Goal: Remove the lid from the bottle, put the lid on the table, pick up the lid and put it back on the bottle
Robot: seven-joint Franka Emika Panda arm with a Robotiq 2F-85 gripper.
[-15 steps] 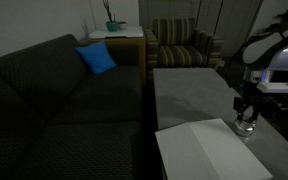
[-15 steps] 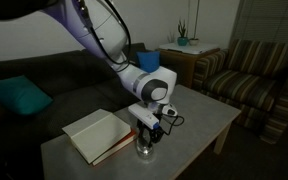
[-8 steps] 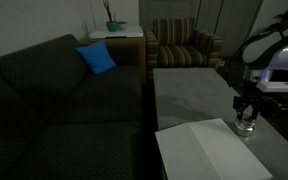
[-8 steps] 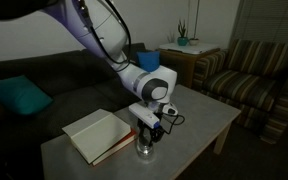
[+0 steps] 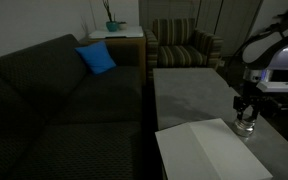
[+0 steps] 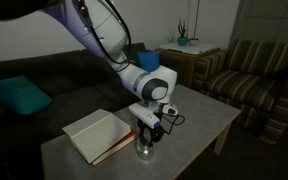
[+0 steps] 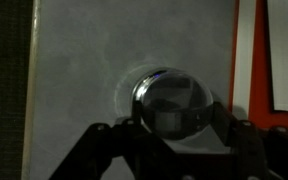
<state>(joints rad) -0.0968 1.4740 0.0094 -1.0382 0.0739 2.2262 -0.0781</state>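
Observation:
The small clear bottle [image 5: 246, 127] [image 6: 144, 151] stands on the grey table [image 5: 189, 95] [image 6: 199, 118], next to a white book. My gripper [image 5: 246, 112] [image 6: 147, 137] [image 7: 174, 120] holds its lid from above. In the wrist view the round silvery lid [image 7: 172, 100] sits between my two dark fingers, which press on its left and right sides. The gripper is shut on the lid, which still sits on the bottle. The bottle's body is mostly hidden under the lid in the wrist view.
A white book on top of a red-covered book [image 5: 209, 150] [image 6: 96, 135] [image 7: 247, 60] lies right beside the bottle. A dark sofa [image 5: 64, 110] with a blue cushion [image 5: 97, 58] runs along one side of the table. A striped armchair [image 5: 184, 45] [image 6: 249, 70] stands beyond the table.

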